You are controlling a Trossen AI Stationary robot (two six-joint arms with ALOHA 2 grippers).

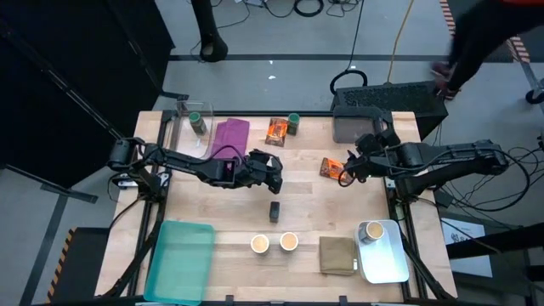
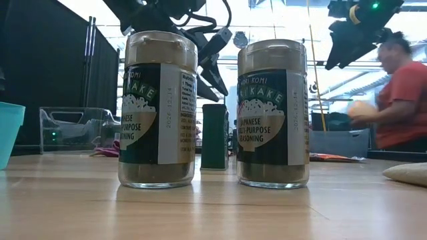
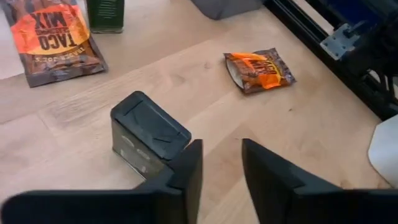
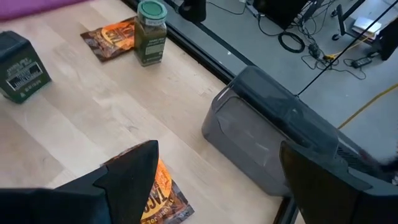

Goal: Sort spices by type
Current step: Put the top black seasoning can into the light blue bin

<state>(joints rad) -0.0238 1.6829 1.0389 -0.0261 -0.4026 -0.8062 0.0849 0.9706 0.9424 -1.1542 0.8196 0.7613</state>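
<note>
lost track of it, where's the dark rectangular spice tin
High view: the dark rectangular spice tin stands mid-table, just in front of the left tool, with two tan-topped jars nearer the front edge.

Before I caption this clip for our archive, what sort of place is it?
Probably a robotics lab or workshop: a wooden table set in a metal frame with two mounted arms, loose cables across the concrete floor, and a person working behind it.

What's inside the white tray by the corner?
One round tan-topped cup sits at the far end of the white tray. The rest of the tray looks bare. What is under the cup cannot be seen.
</note>
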